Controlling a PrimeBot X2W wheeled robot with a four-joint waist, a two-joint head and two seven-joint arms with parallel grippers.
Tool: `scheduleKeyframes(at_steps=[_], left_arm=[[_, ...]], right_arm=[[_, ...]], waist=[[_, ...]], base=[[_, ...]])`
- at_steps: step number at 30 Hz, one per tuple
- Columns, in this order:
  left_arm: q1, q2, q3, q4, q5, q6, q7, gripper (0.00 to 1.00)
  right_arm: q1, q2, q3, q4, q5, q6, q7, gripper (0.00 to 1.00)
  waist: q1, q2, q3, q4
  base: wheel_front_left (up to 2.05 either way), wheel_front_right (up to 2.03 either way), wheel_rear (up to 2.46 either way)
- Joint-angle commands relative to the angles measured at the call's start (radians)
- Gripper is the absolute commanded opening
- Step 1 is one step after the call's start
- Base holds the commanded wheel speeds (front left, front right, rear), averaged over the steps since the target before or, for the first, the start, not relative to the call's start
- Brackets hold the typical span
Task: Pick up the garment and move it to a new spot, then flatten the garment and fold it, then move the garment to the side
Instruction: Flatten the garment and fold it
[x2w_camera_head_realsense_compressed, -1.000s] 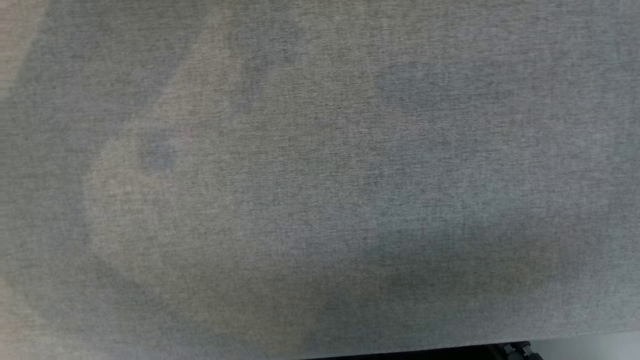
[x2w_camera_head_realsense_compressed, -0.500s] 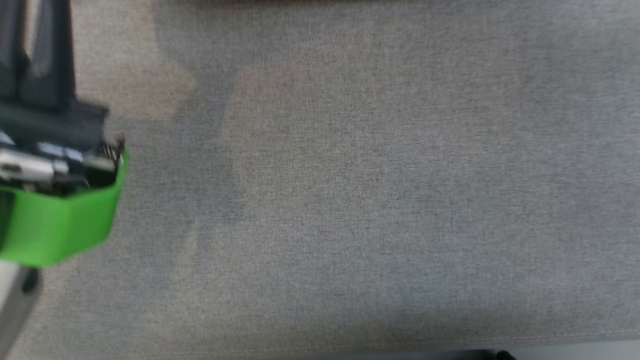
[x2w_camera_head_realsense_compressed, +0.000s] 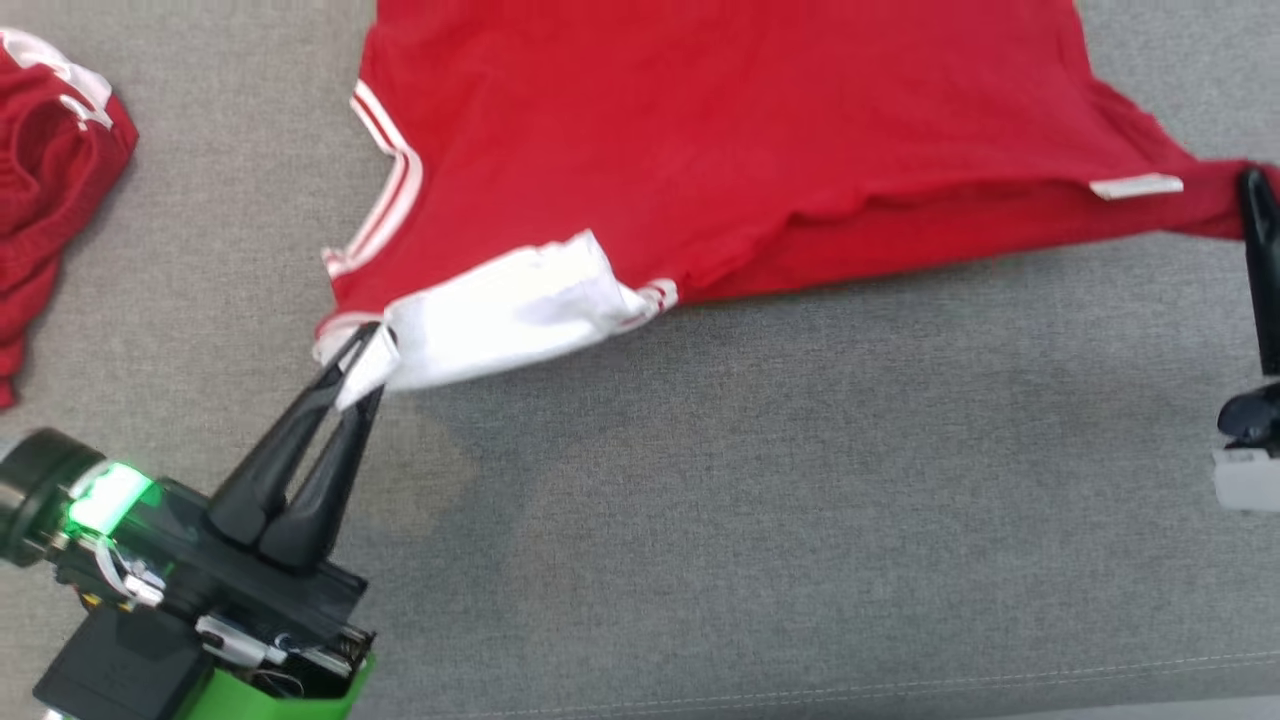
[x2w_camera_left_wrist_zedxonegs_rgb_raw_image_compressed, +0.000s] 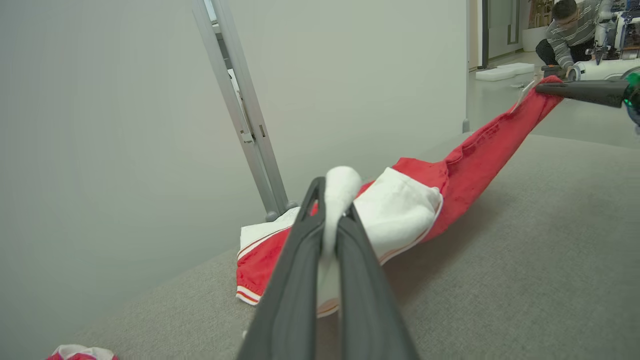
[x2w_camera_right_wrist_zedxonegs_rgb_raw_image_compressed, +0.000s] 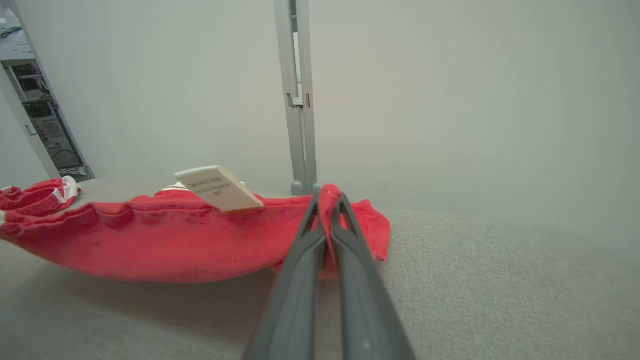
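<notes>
on the grey surface (x2w_camera_head_realsense_compressed: 800, 500), one red garment (x2w_camera_head_realsense_compressed: 700, 120), left tool (x2w_camera_head_realsense_compressed: 364, 346) and right tool (x2w_camera_head_realsense_compressed: 1252, 185) both clamped on it

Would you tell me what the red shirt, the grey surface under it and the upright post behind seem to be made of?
The red shirt looks like soft matte knit, likely cotton jersey: it sags and wrinkles. The grey surface seems woven upholstery fabric, with heathered weave and a stitched seam. The upright post is probably aluminium: smooth, pale satin sheen.
</notes>
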Motion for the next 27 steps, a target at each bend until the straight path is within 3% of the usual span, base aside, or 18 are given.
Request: scheduleKeyframes(at_steps=[1,5,12,27], left_arm=[[0.021,-0.017,0.005,-0.003,0.011,-0.008,0.0,0.0],[0.049,-0.035,-0.001,0.039,0.013,-0.048,0.0,0.0],[0.042,-0.052,0.019,0.125,0.002,-0.086,0.0,0.0],[-0.295,-0.152,-0.017,0.396,0.17,-0.152,0.0,0.0]], right_arm=[[0.024,0.004,-0.006,-0.002,0.002,0.0,0.0,0.0],[0.063,-0.014,0.036,-0.005,-0.041,0.0,0.0,0.0],[0.052,0.009,0.048,0.026,-0.056,0.0,0.0,0.0],[-0.133,0.099,-0.003,0.214,-0.127,0.0,0.0,0.0]], waist=[[0.0001,0.0,-0.024,-0.003],[0.0001,0.0,-0.023,-0.011],[0.0001,0.0,0.017,-0.023],[0.0001,0.0,0.133,-0.024]], base=[[0.0,0.0,0.0],[0.0,0.0,0.0],[0.0,0.0,0.0],[0.0,0.0,0.0]])
